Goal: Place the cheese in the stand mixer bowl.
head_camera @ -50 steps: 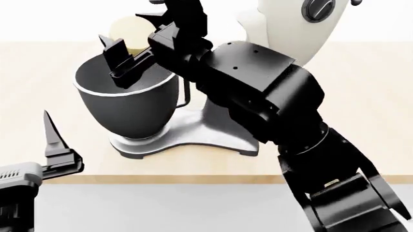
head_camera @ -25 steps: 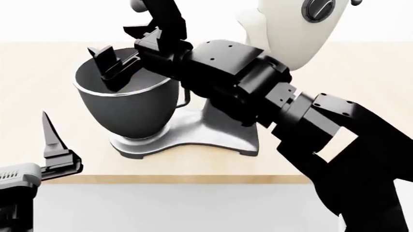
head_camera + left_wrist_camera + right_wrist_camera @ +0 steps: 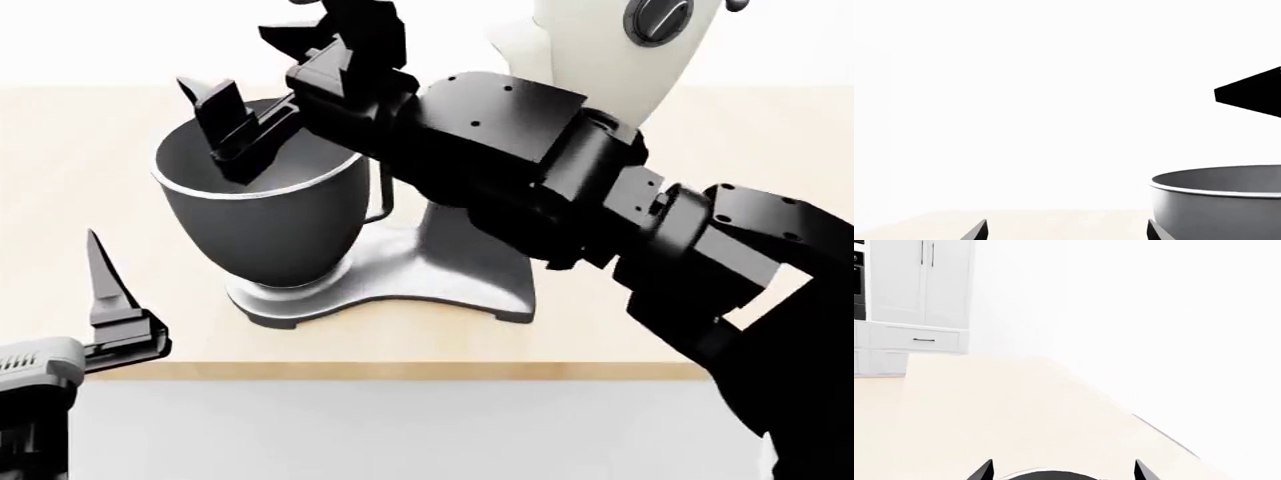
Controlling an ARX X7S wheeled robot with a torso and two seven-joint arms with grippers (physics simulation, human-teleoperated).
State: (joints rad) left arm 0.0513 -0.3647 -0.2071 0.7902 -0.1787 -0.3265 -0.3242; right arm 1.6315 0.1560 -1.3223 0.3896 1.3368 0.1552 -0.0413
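Note:
The dark grey stand mixer bowl (image 3: 260, 220) sits on the mixer's silver-grey base (image 3: 414, 275). My right gripper (image 3: 254, 70) hovers over the bowl's far rim, open and empty. One finger (image 3: 227, 125) dips just inside the rim. In the right wrist view its tips (image 3: 1062, 471) stand wide apart above a dark sliver of the bowl (image 3: 1047, 476). The cheese shows in no view. My left gripper (image 3: 100, 290) hangs open and empty at the table's front left. Its wrist view (image 3: 1067, 232) shows the bowl (image 3: 1221, 200) to one side.
The cream-white mixer head (image 3: 601, 60) is tilted up behind my right arm. The light wooden table (image 3: 747, 200) ends at a front edge near my left gripper. White cabinets (image 3: 914, 315) stand beyond the table's far end.
One second ago the pale yellow cheese sat between my right gripper's fingers above the bowl; now it is gone from view. The right gripper shifted slightly left and up. The left arm has not moved.

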